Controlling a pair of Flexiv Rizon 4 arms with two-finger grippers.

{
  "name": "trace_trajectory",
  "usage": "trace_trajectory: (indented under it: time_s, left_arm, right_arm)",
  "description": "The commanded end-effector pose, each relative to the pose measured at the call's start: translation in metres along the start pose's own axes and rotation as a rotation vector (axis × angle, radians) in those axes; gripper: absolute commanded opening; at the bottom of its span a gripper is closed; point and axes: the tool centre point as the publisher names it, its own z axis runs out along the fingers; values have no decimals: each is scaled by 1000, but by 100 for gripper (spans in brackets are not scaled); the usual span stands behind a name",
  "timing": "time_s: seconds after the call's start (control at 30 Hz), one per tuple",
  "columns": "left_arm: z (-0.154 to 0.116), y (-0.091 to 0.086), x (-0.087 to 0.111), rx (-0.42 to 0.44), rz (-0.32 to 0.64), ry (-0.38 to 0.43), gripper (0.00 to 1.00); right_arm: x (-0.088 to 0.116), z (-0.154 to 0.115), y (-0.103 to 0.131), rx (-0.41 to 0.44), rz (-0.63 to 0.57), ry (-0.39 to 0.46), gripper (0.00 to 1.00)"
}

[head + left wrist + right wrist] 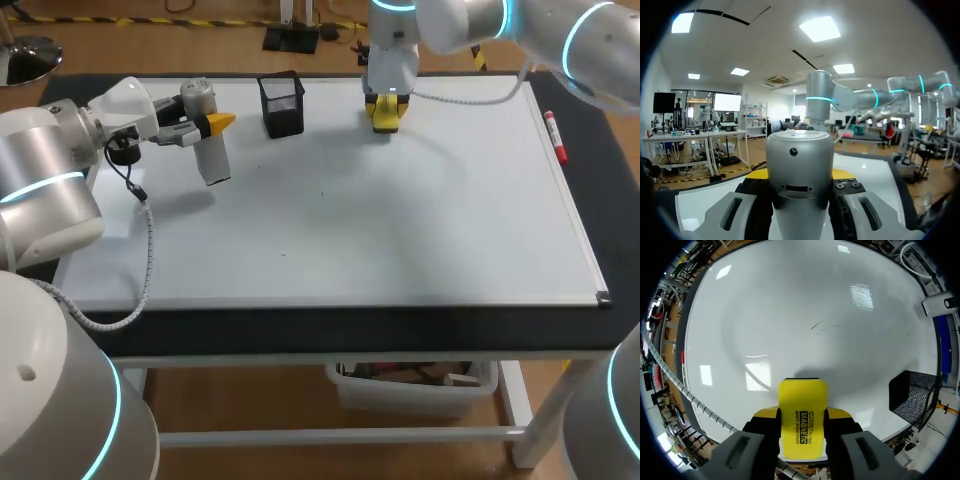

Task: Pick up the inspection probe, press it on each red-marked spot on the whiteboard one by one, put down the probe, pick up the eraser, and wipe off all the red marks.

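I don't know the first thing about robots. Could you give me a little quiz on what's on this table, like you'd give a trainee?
1. True or false: the left hand is shut on the silver inspection probe.
2. Pick one. The right hand holds: A) a pen, B) the yellow eraser, C) nothing.
3. Fill the gap: the red marker lies by the whiteboard's ____ edge, going by the robot's own sides.

Key: 1 true; 2 B; 3 right.
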Motion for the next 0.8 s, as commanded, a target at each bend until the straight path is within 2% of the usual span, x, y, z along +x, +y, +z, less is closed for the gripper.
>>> trace_trajectory:
  time_s: [0.03, 0.77, 0.8]
  left_arm:
    - [1, 0, 0, 5, 2, -3, 0]
    - [1, 0, 0, 5, 2, -3, 0]
    - [1, 0, 0, 5, 2, -3, 0]
  right_arm:
    - [-3, 6, -9, -64, -6, 10, 0]
    - [11, 22, 8, -100, -1, 19, 0]
    - [11, 22, 9, -100, 0, 19, 28]
